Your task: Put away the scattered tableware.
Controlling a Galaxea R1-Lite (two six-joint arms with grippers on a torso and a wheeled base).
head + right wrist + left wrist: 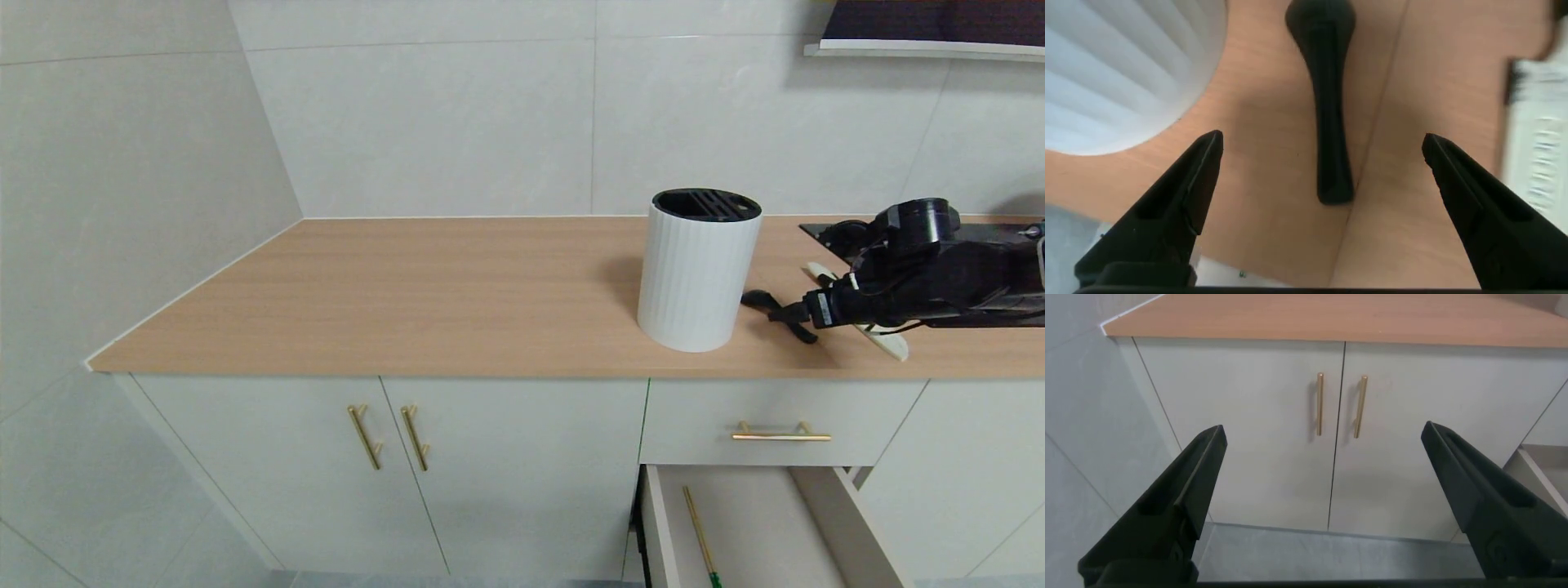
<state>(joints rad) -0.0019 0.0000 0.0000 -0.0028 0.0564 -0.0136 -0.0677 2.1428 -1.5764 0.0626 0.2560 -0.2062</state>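
Note:
A black utensil [756,299] lies on the wooden counter [457,294], just right of a white ribbed holder [698,278] with a black slotted top. My right gripper [788,315] hovers low over the utensil. In the right wrist view that gripper [1321,143] is open, one finger on each side of the black utensil [1327,106], which it does not touch; the holder [1118,73] is close by. A white utensil [888,340] lies partly under the right arm. My left gripper [1323,506] is open and empty, above counter height, facing the cabinet doors.
An open drawer [824,523] under the counter's right part holds a thin gold stick with a green tip [699,531]. A black cooktop [820,231] sits behind the right arm. Two cabinet doors have gold handles [1319,404]. Tiled walls close the back and left.

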